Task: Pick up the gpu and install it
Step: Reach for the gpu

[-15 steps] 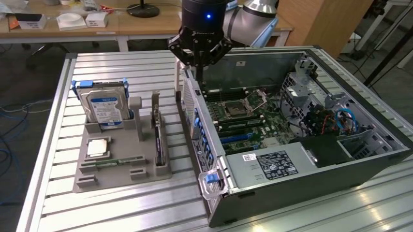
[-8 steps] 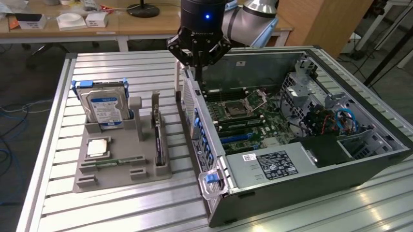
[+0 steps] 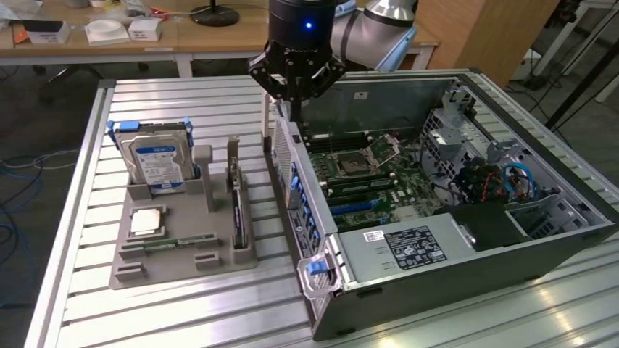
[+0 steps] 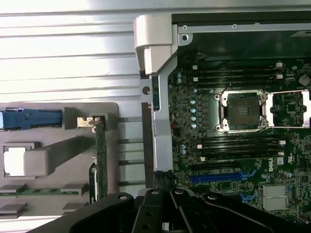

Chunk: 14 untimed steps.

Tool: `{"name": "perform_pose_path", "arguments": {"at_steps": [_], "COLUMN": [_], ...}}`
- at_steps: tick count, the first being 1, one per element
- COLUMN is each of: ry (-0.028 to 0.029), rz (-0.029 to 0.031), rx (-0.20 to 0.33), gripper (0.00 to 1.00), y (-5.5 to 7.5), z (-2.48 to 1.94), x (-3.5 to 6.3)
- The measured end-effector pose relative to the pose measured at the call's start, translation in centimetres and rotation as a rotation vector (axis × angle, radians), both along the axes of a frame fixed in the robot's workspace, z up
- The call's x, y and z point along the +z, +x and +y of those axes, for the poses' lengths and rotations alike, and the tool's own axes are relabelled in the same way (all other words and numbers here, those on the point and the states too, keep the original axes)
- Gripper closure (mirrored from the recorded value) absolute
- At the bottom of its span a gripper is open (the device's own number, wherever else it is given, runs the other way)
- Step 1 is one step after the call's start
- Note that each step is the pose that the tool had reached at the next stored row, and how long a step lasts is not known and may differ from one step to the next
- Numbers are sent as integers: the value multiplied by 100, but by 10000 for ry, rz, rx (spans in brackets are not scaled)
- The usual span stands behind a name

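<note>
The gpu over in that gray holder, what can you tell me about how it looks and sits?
The gpu is a thin, flat, dark circuit card standing on its long edge in a slot of the gray holder, next to the computer case. A silvery metal bracket caps one end. Only the holder touches it; the gripper hangs apart, over the case's wall.

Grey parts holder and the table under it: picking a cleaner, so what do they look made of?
Grey parts holder: probably matte plastic, uniform grey, blocky shapes, no glare. Table: probably bare aluminium, silvery ribbed slats with bright reflections.
</note>
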State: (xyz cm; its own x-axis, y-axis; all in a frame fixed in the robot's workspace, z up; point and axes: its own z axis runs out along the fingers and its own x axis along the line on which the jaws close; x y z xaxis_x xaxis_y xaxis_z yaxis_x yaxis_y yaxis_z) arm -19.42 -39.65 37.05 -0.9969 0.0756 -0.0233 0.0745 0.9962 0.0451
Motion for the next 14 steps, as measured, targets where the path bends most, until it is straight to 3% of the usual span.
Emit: {"name": "perform_pose_path", "arguments": {"at_steps": [6, 14], "ry": [-1, 0], "rz": [1, 1], "rx": [2, 1], "gripper": [89, 89], "y": [-89, -330], "z": [0, 0], "x": [-5, -22]}}
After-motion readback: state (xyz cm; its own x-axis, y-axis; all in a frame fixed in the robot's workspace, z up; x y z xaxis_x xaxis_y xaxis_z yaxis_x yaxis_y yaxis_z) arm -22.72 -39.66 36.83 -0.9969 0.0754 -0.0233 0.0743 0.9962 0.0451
